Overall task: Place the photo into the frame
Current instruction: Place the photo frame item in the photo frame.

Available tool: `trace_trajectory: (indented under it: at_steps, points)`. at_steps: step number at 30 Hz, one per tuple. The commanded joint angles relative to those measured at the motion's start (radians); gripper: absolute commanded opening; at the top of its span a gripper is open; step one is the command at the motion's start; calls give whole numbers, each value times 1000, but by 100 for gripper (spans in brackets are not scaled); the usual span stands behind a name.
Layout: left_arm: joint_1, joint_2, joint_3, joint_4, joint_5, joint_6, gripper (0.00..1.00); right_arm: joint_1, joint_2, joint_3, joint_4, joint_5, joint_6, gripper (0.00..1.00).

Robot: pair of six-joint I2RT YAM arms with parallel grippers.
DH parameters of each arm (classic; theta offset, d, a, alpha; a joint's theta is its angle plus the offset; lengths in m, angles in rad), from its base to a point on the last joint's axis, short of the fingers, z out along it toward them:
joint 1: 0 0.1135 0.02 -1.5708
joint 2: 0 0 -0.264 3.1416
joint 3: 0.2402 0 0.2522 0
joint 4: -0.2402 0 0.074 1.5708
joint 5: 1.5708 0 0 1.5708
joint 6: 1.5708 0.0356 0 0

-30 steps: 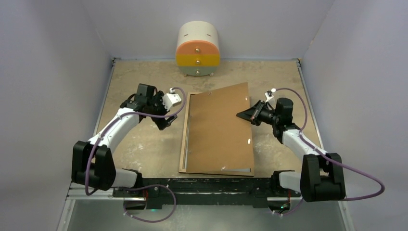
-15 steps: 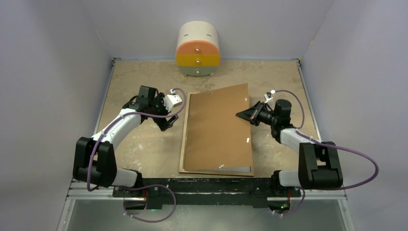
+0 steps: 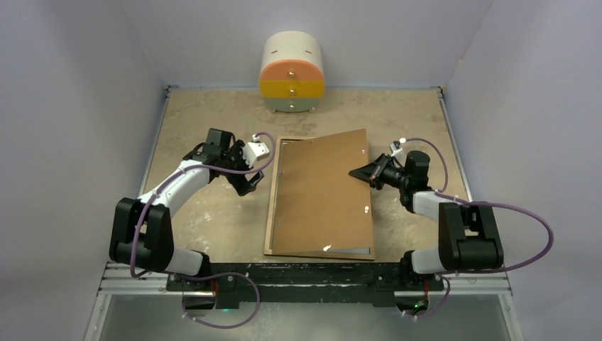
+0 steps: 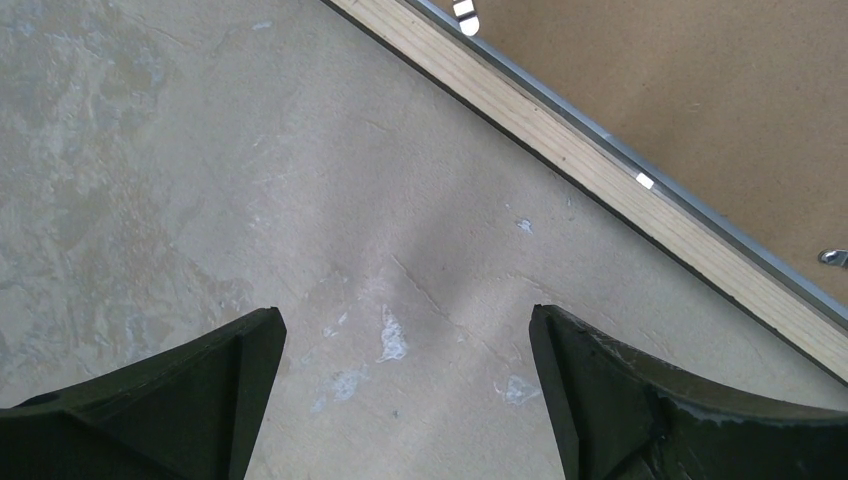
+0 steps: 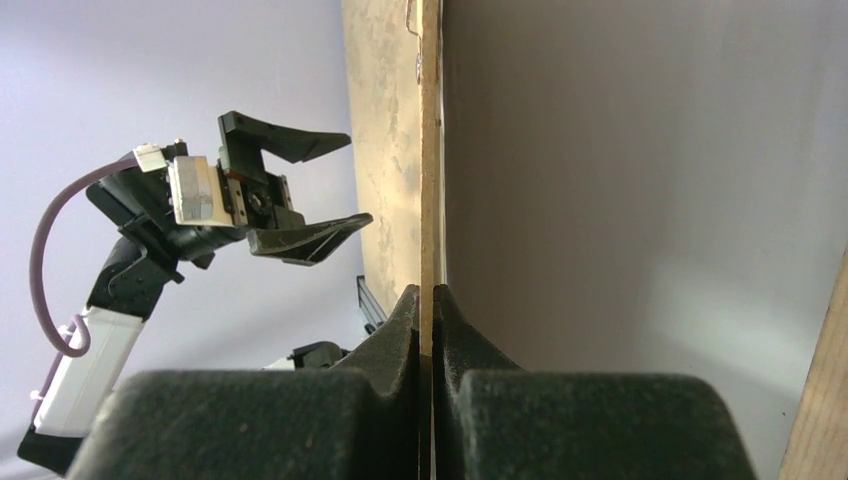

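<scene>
The frame [image 3: 270,213] lies face down mid-table, its light wood back rim up; that rim also shows in the left wrist view [image 4: 600,172]. A plain brown backing board [image 3: 323,192] lies over it, its right side tilted slightly up. My right gripper [image 3: 355,172] is shut on the board's right edge, which shows as a thin tan edge between the jaws in the right wrist view [image 5: 430,150]. My left gripper [image 3: 246,186] is open and empty over bare table, just left of the frame's left rim [image 4: 405,330]. The photo is hidden.
A small rounded drawer unit [image 3: 292,74] with orange, yellow and pale drawers stands at the back centre. Small metal tabs [image 4: 465,12] sit along the frame's inner rim. Grey walls close the table on three sides.
The right gripper has lowered the board's right edge toward the frame, so it lies flatter. The left gripper has drifted slightly nearer and lower, still open.
</scene>
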Motion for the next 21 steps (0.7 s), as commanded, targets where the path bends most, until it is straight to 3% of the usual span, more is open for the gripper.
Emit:
trace_trajectory:
  at_steps: [1,21]
  points:
    - [2,3,-14,21,47,-3,100,-6,10,6,107,-65,25,0]
    - [1,15,-56,13,85,28,100,-46,123,13,277,-108,101,0]
